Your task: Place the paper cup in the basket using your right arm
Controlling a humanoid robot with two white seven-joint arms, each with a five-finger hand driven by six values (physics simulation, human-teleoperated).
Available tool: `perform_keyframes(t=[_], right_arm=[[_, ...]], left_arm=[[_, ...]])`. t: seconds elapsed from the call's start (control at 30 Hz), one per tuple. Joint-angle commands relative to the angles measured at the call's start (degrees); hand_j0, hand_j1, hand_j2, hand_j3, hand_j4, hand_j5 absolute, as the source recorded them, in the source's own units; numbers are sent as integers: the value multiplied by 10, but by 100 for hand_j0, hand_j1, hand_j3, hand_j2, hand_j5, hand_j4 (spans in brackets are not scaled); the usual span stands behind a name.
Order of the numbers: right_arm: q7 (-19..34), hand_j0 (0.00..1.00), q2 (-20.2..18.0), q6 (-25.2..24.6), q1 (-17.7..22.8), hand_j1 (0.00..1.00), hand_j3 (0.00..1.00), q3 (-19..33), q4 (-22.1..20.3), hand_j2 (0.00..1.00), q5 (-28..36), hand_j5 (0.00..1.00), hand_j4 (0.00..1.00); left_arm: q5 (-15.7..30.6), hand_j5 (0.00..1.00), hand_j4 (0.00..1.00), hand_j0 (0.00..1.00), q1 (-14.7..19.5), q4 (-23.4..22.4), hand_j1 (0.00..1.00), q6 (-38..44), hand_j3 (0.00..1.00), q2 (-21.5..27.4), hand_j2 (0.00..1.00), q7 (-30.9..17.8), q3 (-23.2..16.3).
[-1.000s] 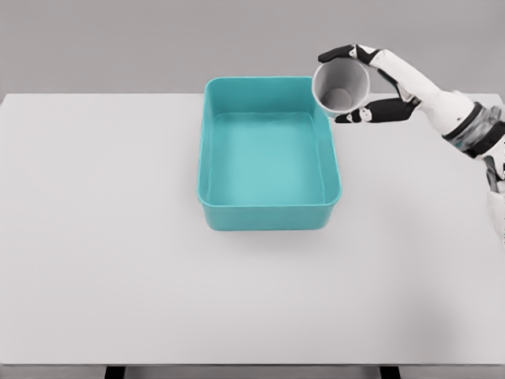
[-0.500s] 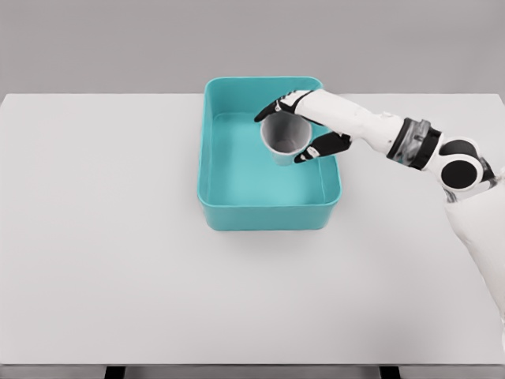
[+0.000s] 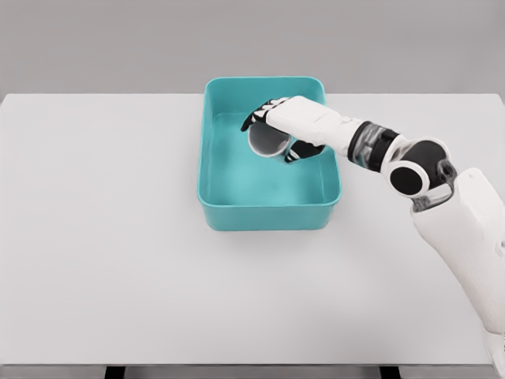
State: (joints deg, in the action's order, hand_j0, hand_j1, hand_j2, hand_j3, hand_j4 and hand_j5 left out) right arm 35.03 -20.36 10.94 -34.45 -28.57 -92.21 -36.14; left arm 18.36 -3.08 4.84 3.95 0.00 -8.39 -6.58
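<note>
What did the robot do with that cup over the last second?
The right robot hand carried the paper cup from beside the basket's far right corner leftward over the rim and down inside the basket. It still grips the cup, nothing let go. The basket and table did not move.

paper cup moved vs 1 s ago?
Yes. The paper cup, gripped by the right hand, went from beyond the basket's far right corner, leftward and toward the camera; it is now within the rim, over the far half.
</note>
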Motion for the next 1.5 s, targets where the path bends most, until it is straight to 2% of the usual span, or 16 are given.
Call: perform_keyframes(t=[0.0,0.07,0.17,0.2,0.23,0.4,0.47,0.63,0.7,0.77,0.87,0.93,1.03,1.23,1.37,1.47], right_arm=[[0,73,4,-20,0,73,73,-39,-7,73,-53,73,73],[0,74,4,-40,-6,74,74,-67,-8,74,-85,74,74],[0,74,4,-41,-6,74,74,-68,-10,74,-89,74,74],[0,76,2,-41,-7,76,76,-68,-11,76,-89,76,76],[0,99,2,-40,-6,99,99,-68,-19,99,-89,99,99],[0,100,1,-40,-5,100,100,-51,-54,100,-71,100,100],[0,100,2,-38,-4,100,100,-35,-54,100,-28,100,100],[0,100,-6,-15,3,100,100,54,-56,100,88,100,100],[0,100,-17,0,14,100,100,119,-53,100,136,100,100],[0,100,-27,0,32,100,100,198,-36,100,240,100,100],[0,100,-42,0,56,100,100,271,24,100,360,100,100],[0,100,-46,0,84,100,100,308,45,100,358,100,100],[0,100,-49,-4,128,100,100,321,47,100,313,100,100],[0,100,-41,-5,152,100,100,322,62,100,312,100,100],[0,100,-44,1,154,100,100,323,92,100,311,100,100],[0,100,-44,0,154,100,100,323,93,100,312,100,100]], left_arm=[[0,100,100,100,-1,0,100,0,100,0,100,0,0],[0,100,100,100,0,0,100,0,100,0,100,0,0],[0,100,100,100,0,0,100,0,100,0,100,0,0],[0,100,100,100,0,0,100,0,100,0,100,0,1],[0,100,100,100,0,0,100,0,100,0,100,0,0],[0,100,100,100,0,0,100,0,100,0,100,0,0],[0,100,100,100,-1,0,100,0,100,0,100,0,0],[0,100,100,100,0,0,100,0,100,0,100,0,0],[0,100,100,100,0,0,100,0,100,0,100,0,0],[0,100,100,100,0,0,100,0,100,0,100,0,0],[0,100,100,100,0,0,100,0,100,0,100,0,0],[0,100,100,100,0,0,100,0,100,0,100,0,0],[0,100,100,100,0,0,100,0,100,0,100,0,0],[0,100,100,100,0,0,100,0,100,0,100,0,0],[0,100,100,100,0,0,100,0,100,0,100,0,0],[0,100,100,100,-1,0,100,0,100,0,100,0,0]])
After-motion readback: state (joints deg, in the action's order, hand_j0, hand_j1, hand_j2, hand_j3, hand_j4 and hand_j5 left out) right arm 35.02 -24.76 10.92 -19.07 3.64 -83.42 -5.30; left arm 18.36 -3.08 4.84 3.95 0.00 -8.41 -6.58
